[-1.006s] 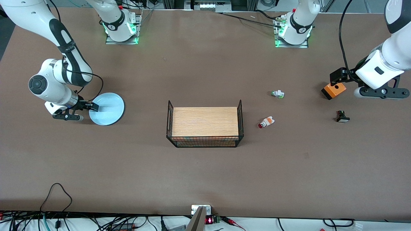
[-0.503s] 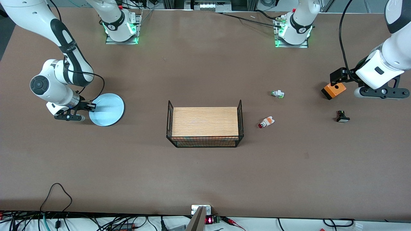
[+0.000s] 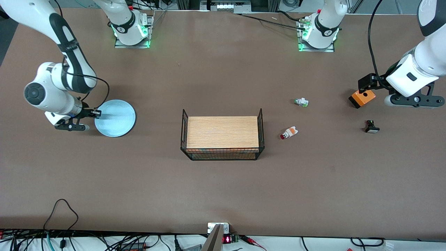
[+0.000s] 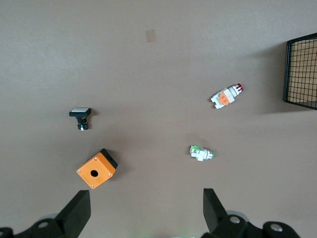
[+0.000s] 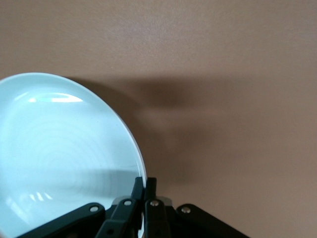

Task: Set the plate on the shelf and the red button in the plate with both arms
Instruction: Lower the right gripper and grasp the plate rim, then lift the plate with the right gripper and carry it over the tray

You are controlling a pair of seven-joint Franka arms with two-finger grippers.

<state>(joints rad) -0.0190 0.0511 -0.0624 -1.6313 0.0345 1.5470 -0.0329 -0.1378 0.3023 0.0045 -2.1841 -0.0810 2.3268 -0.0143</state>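
The pale blue plate (image 3: pixel 115 118) is at the right arm's end of the table, tilted, with its rim pinched by my right gripper (image 3: pixel 96 113). In the right wrist view the plate (image 5: pixel 59 153) fills one side and the gripper (image 5: pixel 145 184) is shut on its rim. The red button (image 3: pixel 289 132) lies on the table beside the wire basket (image 3: pixel 222 137), toward the left arm's end; it also shows in the left wrist view (image 4: pixel 226 95). My left gripper (image 3: pixel 366 83) is open and empty, up over the orange box (image 3: pixel 362 98). Its fingers (image 4: pixel 79 212) stand wide apart.
A green-capped button (image 3: pixel 301 102) lies farther from the front camera than the red one. A small black and white switch (image 3: pixel 371 127) lies near the left arm's end. The basket has a wooden floor (image 3: pixel 223 131). Cables run along the table's front edge.
My right gripper has shifted slightly toward the right arm's end and lifted the plate's gripped rim, so the plate tilts. The left arm has not moved.
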